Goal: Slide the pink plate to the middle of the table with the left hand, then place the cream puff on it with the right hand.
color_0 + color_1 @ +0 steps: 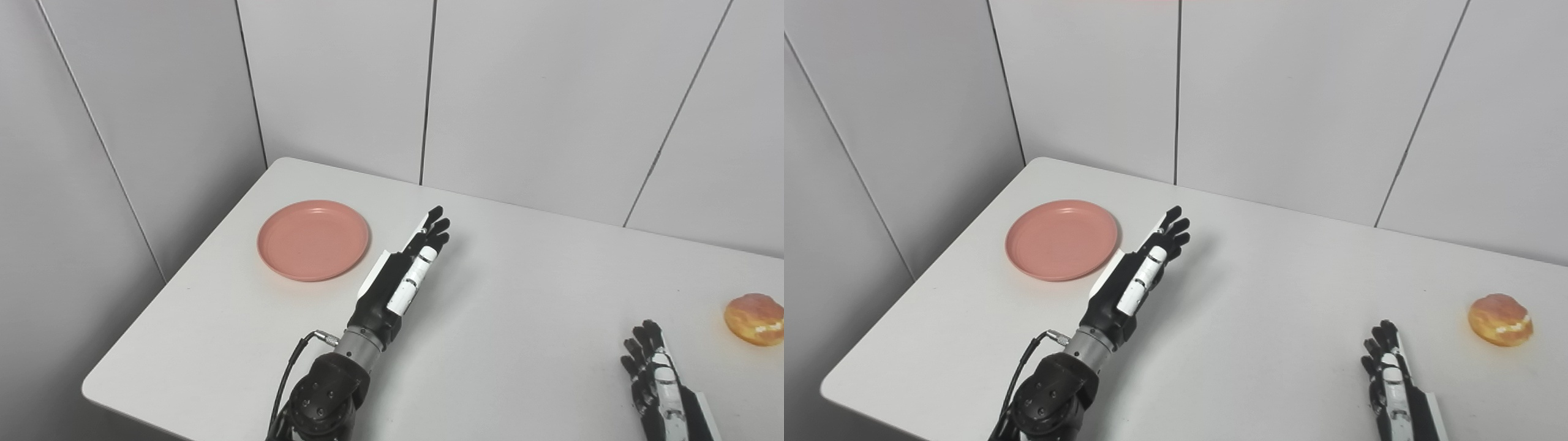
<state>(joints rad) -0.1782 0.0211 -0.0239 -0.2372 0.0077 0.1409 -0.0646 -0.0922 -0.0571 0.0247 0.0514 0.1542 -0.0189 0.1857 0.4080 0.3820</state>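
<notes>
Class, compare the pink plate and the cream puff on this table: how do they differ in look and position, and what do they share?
The pink plate is flat, wide and evenly pink; the cream puff is small, rounded and golden with pale filling showing. The plate lies near the table's left edge, just beside the left hand; the puff sits far right, beyond the right hand. Both rest untouched on the white table.

The pink plate (313,239) looks like smooth matt plastic, with only a faint sheen on its rim. The table (502,294) is a smooth white top, slightly satiny. The cream puff (1500,320) has a glossy, bumpy golden crust. Both hands, left (404,269) and right (1387,380), are black and white hard plastic, and the left wrist has a brushed metal collar. The wall panels (551,92) look flat and matt.
</notes>
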